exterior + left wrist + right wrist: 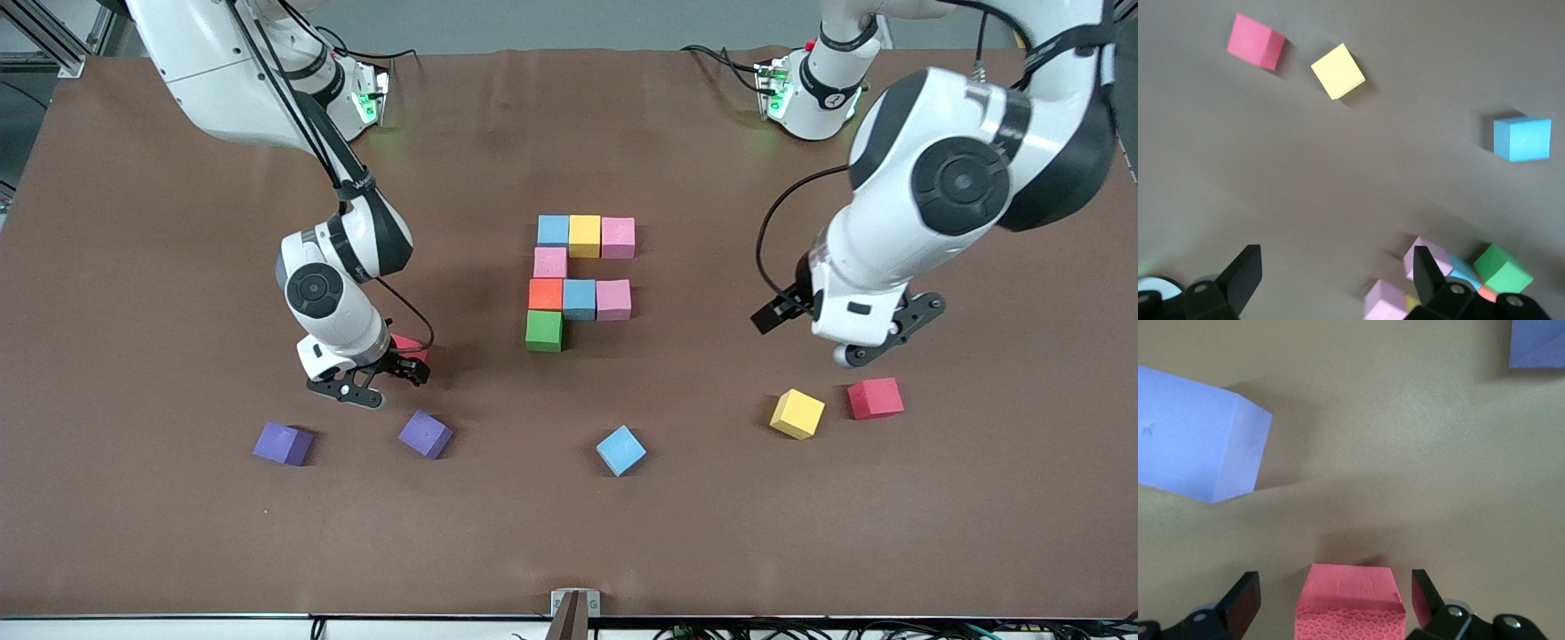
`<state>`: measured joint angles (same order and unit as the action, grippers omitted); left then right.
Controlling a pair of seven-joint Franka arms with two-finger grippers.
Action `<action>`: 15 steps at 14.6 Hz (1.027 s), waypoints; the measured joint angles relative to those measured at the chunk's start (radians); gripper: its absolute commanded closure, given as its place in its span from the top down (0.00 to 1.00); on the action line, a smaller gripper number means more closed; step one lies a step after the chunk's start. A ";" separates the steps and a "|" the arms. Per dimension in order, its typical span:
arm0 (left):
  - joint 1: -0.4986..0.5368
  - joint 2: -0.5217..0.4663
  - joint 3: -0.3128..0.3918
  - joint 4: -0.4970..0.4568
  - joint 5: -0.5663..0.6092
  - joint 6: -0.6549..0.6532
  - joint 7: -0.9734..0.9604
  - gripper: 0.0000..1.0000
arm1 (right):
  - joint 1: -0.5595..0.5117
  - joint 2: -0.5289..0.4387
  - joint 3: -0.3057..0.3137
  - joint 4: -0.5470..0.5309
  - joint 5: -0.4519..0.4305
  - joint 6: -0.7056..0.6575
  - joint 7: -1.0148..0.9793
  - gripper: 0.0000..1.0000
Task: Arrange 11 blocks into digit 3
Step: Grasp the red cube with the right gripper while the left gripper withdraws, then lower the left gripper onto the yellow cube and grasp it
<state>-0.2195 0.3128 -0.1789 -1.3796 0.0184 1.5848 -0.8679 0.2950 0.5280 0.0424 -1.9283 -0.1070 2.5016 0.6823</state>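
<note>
A partial figure of touching cubes lies mid-table: a blue (553,230), yellow (584,236) and pink (618,237) bar, a pink cube (550,262), an orange (546,293), blue (579,299) and pink (613,300) bar, and a green cube (543,330). Loose blue (621,450), yellow (797,413) and red (875,397) cubes lie nearer the camera. My right gripper (1335,600) is low and open, its fingers either side of another red cube (1350,603) without touching it. My left gripper (1335,273) is open and empty above bare table beside the loose red cube (1256,41).
Two purple cubes (283,443) (425,434) lie near the right gripper (391,369), nearer the camera. The brown table (178,267) has wide bare areas toward both ends. Both arm bases stand at the table's back edge.
</note>
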 measured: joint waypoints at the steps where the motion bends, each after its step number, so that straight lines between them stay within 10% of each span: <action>1: 0.016 -0.021 0.000 0.002 0.000 -0.008 0.053 1.00 | 0.000 0.000 0.000 -0.006 0.000 0.000 0.000 1.00; 15: 0.153 -0.077 0.025 -0.064 0.000 -0.066 0.506 1.00 | 0.000 -0.002 0.001 -0.035 0.000 0.000 0.002 0.89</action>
<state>-0.0660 0.2361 -0.1542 -1.4432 0.0186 1.5190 -0.3624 0.2949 0.5261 0.0438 -1.9631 -0.1070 2.5014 0.6846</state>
